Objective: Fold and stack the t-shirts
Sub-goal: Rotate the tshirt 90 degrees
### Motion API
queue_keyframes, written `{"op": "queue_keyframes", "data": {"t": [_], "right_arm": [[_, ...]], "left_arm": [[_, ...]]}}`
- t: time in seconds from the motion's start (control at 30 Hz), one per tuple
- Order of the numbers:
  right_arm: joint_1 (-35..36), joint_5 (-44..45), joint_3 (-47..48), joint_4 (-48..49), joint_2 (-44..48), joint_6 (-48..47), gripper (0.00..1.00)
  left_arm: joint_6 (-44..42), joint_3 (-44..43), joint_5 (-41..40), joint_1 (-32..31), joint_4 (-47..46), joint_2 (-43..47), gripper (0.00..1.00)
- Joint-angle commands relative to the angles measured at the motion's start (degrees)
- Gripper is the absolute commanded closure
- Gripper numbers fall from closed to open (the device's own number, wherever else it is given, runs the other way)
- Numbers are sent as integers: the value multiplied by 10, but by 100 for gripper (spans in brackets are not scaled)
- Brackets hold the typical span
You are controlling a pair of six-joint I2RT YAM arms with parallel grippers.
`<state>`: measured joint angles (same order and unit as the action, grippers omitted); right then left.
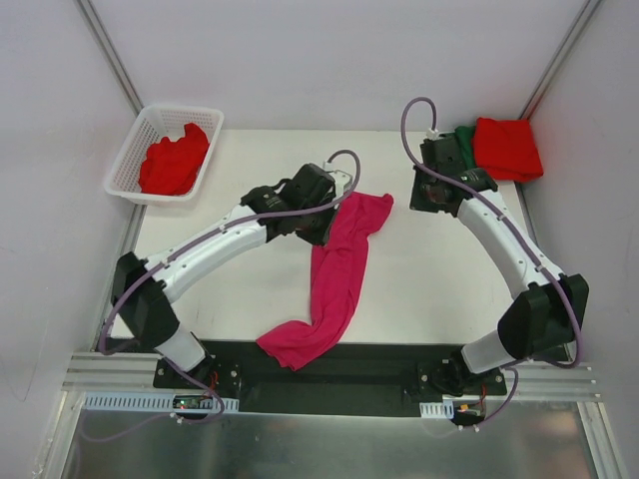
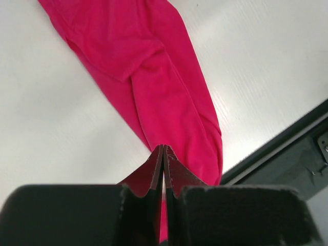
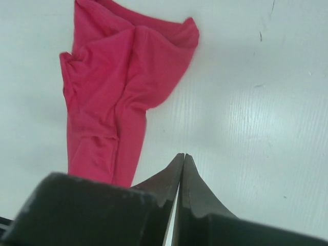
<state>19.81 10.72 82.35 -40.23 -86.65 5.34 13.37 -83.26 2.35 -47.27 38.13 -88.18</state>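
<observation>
The white table (image 1: 250,289) carries the pink shirt (image 1: 339,269), drawn out in a long rumpled band from mid-table to the near edge, where its lower end spills over the black rail (image 1: 399,364). I judge the step in hand to be laying this shirt out flat, with folding not yet begun. At the far left stands the basket (image 1: 128,152) holding a loose red shirt (image 1: 175,165). At the far right corner a folded red shirt (image 1: 507,148) lies on a green shirt (image 1: 464,133). The left pincer (image 2: 163,154) is closed, and the cloth lies on the table below its tips, so it holds nothing. The right pincer (image 3: 182,159) is closed on nothing, above bare table just beside the shirt's far corner. Next both would need to open and take hold of the shirt, so both arms can spread the cloth. The green shirt is mostly covered, and the pink shirt's sleeves and collar are lost in its folds.
</observation>
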Motion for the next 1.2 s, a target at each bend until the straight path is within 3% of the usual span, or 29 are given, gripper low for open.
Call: {"op": "queue_keyframes", "data": {"t": [0.0,0.13,0.5,0.93,1.17], "right_arm": [[-1,11,-53,-5,47,3,99],[-8,11,-78,-3,75,4,99],[-23,-13,-109,3,100,2,99],[-59,-35,-105,-10,123,-12,99],[-84,-57,-103,-8,119,-15,99]], "left_arm": [[-52,-17,21,3,-64,-80,100],[-63,-29,45,2,-101,-128,100],[-108,-52,-14,20,-157,-200,100],[-140,-141,0,77,-154,-315,100],[-154,-197,11,88,-99,-392,100]]}}
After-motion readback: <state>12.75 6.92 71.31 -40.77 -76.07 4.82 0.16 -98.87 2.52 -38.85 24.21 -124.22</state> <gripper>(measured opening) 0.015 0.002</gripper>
